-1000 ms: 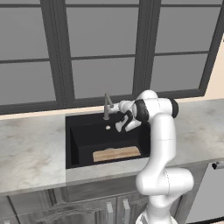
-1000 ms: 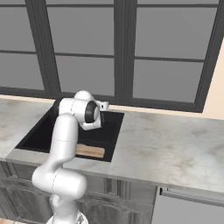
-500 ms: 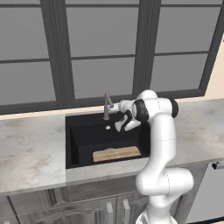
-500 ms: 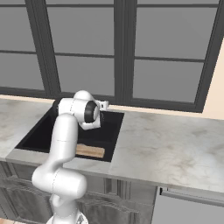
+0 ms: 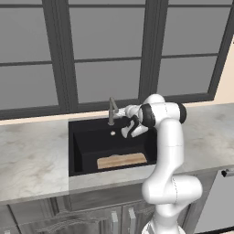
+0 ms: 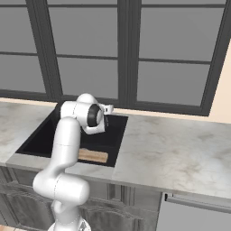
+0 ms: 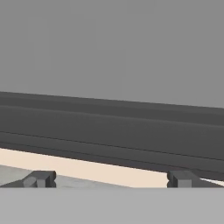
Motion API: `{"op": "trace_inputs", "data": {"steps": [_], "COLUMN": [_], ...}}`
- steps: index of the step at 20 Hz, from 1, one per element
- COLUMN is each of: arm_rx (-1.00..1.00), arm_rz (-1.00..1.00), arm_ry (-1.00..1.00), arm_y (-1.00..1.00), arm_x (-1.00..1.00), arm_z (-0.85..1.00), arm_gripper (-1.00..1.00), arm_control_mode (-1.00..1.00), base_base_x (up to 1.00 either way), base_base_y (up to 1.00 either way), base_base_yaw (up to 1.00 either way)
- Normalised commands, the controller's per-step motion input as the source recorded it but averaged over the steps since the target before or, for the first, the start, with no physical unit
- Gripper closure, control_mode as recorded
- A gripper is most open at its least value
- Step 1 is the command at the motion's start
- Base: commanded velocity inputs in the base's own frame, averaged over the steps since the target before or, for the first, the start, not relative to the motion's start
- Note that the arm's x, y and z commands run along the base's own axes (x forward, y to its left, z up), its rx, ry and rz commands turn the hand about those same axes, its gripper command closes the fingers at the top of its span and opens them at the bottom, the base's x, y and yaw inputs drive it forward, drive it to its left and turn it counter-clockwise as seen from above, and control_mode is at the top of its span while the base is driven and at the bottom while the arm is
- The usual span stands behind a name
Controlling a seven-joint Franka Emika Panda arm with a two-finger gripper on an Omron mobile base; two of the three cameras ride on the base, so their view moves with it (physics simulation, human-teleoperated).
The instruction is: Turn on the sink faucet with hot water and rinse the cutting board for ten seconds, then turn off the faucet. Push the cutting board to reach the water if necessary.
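The slim grey sink faucet stands upright at the back rim of the black sink. On the basin floor near the front wall lies the tan cutting board, flat and untouched. My gripper hovers just right of the faucet's top, above the basin and well clear of the board. In the hand view the gripper faces the window frame, its fingertips wide apart with nothing between them, so it is open. The water is out of view.
A small light drain sits in the basin floor behind the board. Grey marble counter runs on both sides of the sink. Dark-framed windows rise right behind the faucet.
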Motion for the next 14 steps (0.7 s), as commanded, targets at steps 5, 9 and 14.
{"op": "trace_inputs", "data": {"steps": [5, 9, 14], "arm_rx": [0.0, 0.01, 0.02], "arm_rz": [0.01, 0.01, 0.01], "arm_ry": [0.0, 0.0, 0.0], "arm_y": [-0.5, -0.59, -0.67], "arm_x": [-0.15, -0.16, -0.09], "arm_z": [-0.1, -0.07, -0.02], "arm_gripper": [-1.0, -1.0, -1.0], "arm_control_mode": [-1.0, -1.0, -1.0], "base_base_x": [0.0, 0.0, 0.0], "base_base_y": [0.0, 0.0, 0.0], "base_base_yaw": [0.0, 0.0, 0.0]}}
